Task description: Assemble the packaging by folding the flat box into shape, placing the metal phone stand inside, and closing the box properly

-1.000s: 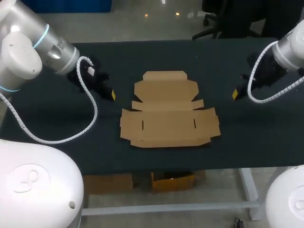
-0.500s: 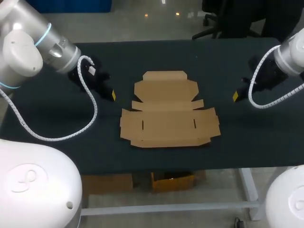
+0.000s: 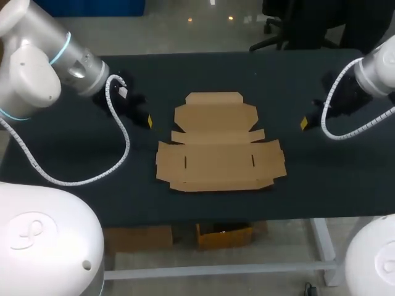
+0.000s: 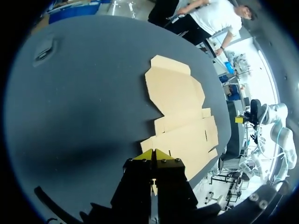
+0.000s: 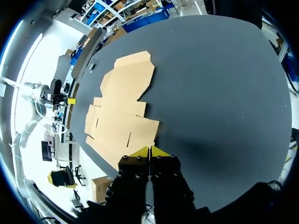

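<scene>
Left claw (image 3: 148, 121): narrow, yellow tips pressed together with nothing between them; it hangs above the table (image 3: 74, 160) at about 10 o'clock from the flat box (image 3: 219, 145), apart from it. From its own wrist, the left claw (image 4: 155, 155) has the flat box (image 4: 180, 121) ahead of the fingers.
Right claw (image 3: 304, 123): also narrow and empty, at about 2 o'clock from the cardboard and apart from it. From its own wrist, the right claw (image 5: 149, 151) has the flat box (image 5: 124, 102) ahead and to one side.
Flat box position: fully unfolded at the middle of the table, lid panel (image 3: 214, 114) toward 12 o'clock, wider base panel toward 6 o'clock.
Phone stand: likely the grey metal object on the far left part of the table.
Risk, sliding: I judge the thin cardboard likely to skid across the dark surface if one claw pushes a flap while the other does not pin the base.
Risk, grip: tips pressed together cannot pinch an edge that lies flush; they would probably scrape over it unless opened first.
Risk, creases: lifting a side flap unevenly could bend the board off its score line or spring back flat.
Risk, order: closing the lid before the stand is in would mean undoing the fold.
Count, boxes: one.
Count, claws: two.
Count, slots (image 3: 185, 161) in base panel: two.
Count, stands: one seen.
</scene>
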`<action>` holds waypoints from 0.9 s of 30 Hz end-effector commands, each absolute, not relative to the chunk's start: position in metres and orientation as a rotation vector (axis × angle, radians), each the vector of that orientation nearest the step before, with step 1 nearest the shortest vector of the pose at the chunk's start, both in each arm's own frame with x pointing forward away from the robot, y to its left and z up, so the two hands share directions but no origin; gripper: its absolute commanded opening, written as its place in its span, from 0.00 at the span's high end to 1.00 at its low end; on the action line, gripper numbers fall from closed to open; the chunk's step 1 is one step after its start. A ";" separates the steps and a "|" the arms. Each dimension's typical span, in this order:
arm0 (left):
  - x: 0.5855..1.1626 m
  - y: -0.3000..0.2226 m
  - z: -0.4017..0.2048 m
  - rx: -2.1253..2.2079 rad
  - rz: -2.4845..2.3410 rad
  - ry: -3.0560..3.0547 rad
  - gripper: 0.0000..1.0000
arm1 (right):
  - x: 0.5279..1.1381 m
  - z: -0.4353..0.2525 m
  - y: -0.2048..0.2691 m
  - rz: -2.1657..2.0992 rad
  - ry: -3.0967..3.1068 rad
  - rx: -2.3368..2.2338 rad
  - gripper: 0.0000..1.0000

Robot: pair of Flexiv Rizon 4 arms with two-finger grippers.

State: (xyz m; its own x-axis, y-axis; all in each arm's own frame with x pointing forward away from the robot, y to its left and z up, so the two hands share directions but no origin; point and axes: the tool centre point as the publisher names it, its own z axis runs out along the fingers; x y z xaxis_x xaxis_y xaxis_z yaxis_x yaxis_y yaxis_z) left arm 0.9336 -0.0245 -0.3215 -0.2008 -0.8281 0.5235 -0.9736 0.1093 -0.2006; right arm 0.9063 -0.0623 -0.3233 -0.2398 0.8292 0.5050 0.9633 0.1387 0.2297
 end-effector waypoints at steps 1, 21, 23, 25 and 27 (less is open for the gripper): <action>0.927 -0.032 -0.322 1.816 0.768 -2.151 1.00 | 0.915 -0.330 -0.056 -0.749 -2.156 -1.756 1.00; 0.944 -0.038 -0.338 1.868 0.809 -2.269 1.00 | 0.930 -0.353 -0.047 -0.751 -2.076 -1.839 1.00; 0.947 -0.039 -0.339 1.863 0.805 -2.269 1.00 | 0.931 -0.357 -0.047 -0.756 -2.068 -1.842 1.00; 0.950 -0.039 -0.339 1.859 0.803 -2.269 1.00 | 0.931 -0.360 -0.047 -0.757 -2.057 -1.851 1.00; 0.952 -0.040 -0.340 1.853 0.801 -2.268 1.00 | 0.931 -0.363 -0.046 -0.779 -2.053 -1.857 1.00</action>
